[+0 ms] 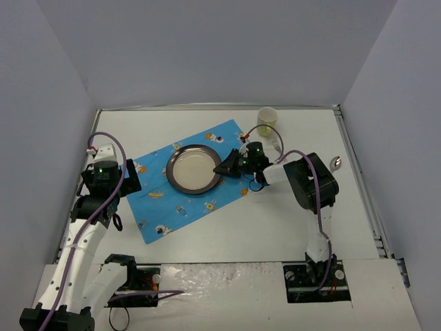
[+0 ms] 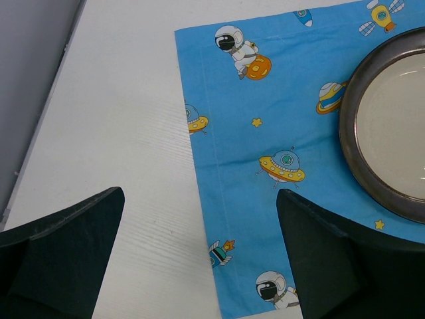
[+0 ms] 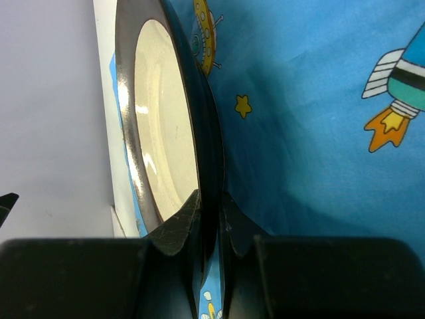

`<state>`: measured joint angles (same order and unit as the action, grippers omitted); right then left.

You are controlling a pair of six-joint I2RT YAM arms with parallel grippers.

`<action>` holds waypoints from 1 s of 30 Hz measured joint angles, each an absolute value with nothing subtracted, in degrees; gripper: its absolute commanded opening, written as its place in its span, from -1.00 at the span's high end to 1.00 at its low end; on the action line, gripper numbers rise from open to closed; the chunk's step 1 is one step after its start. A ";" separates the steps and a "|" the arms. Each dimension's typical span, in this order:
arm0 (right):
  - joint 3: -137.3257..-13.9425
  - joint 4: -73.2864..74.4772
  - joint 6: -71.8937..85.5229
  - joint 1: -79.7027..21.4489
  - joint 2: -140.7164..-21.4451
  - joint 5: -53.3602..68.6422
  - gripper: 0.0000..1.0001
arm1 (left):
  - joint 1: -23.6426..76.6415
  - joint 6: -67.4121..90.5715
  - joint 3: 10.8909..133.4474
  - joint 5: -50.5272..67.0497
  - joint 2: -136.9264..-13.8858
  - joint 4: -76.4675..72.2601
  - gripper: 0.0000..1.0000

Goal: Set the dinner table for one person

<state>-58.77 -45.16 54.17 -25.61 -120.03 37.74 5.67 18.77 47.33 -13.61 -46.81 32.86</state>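
View from above: my right hand (image 1: 227,167) is clenched on the right edge of the round cream plate with a dark metal rim (image 1: 193,169), lying on the blue space-print cloth placemat (image 1: 160,207) on the flat white rectangular bench (image 1: 275,221). Left wrist: my left hand (image 2: 199,194) released, hovering over placemat edge. Right wrist: fingers (image 3: 176,229) pinch rim above and below. Plate looks stiff, slick, chippable; rim's the only hold.

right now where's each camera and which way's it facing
top external: above, behind the robot, facing down on the dinner table; left arm, right arm show
left wrist: low over placemat, facing down; plate at right; open left gripper shows
right wrist: at the plate's rim, rolled sideways; right gripper shut on it
shared: all see plate, placemat
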 measured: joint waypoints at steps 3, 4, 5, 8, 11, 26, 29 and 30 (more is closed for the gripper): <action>-58.76 -44.85 53.96 -25.60 -120.04 37.77 0.94 | 5.67 18.76 47.33 -13.63 -46.81 32.86 -0.94; -58.76 -44.81 53.94 -25.59 -120.06 37.76 0.86 | 5.67 18.76 47.33 -13.63 -46.81 32.86 -0.94; -58.76 -44.79 53.94 -25.57 -120.09 37.76 0.74 | 5.67 18.76 47.33 -13.63 -46.81 32.86 -0.94; -58.74 -44.63 53.80 -25.50 -120.16 37.85 0.46 | 5.67 18.74 47.33 -13.63 -46.81 32.86 -0.94; -58.74 -43.78 52.90 -25.43 -120.16 37.76 0.23 | 5.67 18.72 47.33 -13.63 -46.81 32.86 -0.94; -61.04 -20.39 37.90 -23.62 -110.47 28.16 -0.24 | 5.67 18.72 47.33 -13.67 -46.80 32.88 -0.94; -63.07 -10.30 32.35 -22.57 -105.17 21.94 -0.35 | 5.67 18.72 47.33 -13.67 -46.70 32.90 -0.94; -64.50 -7.44 30.45 -22.22 -103.22 19.69 -0.39 | 5.67 18.72 47.33 -13.67 -46.66 32.91 -0.94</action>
<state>-64.50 -7.44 30.45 -22.22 -103.22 19.69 5.67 18.72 47.33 -13.67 -46.66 32.91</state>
